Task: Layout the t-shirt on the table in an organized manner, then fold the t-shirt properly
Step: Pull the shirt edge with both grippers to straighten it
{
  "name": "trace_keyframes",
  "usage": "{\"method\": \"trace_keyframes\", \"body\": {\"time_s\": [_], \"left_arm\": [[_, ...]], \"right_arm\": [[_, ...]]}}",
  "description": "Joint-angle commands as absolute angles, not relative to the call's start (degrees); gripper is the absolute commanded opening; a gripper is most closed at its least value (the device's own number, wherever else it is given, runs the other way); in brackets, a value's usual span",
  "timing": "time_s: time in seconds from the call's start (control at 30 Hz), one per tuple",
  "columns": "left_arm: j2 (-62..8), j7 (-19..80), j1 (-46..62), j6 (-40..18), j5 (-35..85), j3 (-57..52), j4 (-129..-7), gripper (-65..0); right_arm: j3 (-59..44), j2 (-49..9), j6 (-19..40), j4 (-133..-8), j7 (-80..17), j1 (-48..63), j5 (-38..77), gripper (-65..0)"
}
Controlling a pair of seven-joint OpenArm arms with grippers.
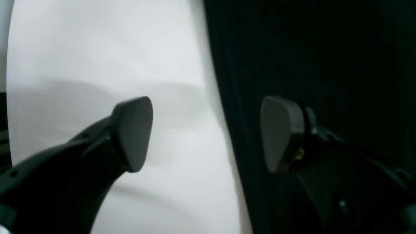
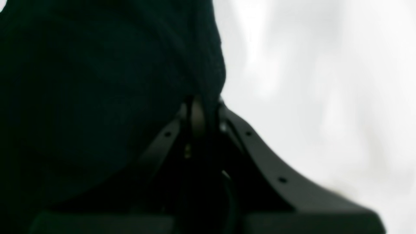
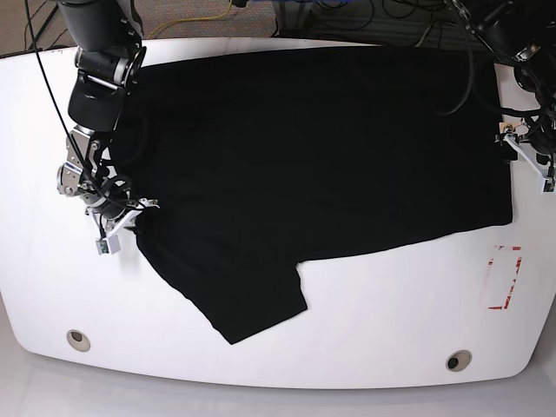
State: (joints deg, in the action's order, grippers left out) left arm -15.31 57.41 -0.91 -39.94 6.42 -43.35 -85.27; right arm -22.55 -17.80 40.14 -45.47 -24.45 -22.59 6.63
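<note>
The black t-shirt [image 3: 321, 156] lies spread over the white table [image 3: 373, 330], one sleeve pointing toward the front edge. No graphic shows on it. My right gripper [image 3: 135, 213] is at the shirt's left edge and is shut on a pinch of the black cloth [image 2: 97, 97]; its tips [image 2: 201, 107] are buried in the fold. My left gripper [image 3: 511, 143] is at the shirt's right edge. It is open [image 1: 206, 133], with one finger over the bare table [image 1: 97, 65] and the other over the shirt [image 1: 325, 65]. The cloth's edge runs between the two.
A red rectangular marking [image 3: 504, 278] lies on the table just past the shirt's right front corner. Two small round holes [image 3: 78, 339] [image 3: 458, 360] sit near the front edge. Cables [image 3: 391, 26] run behind the table's far edge.
</note>
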Motion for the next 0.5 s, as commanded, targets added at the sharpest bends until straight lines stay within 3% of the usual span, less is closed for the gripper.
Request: {"method": "trace_keyframes", "body": {"time_s": [0.0,0.47], "left_arm": [[-16.40,56.57,-1.80,-40.00,6.99,-41.98,-86.11,-17.4],[-16.22,56.57,-2.07,-40.00,7.34,-34.95,-86.11,-17.4]], "right_arm": [[-22.73,-20.09,40.00,-46.29,-24.57,-22.46,8.13,-65.0],[-22.73,-24.22,39.34,-46.37,-20.53,-17.27,15.78,-65.0]]}}
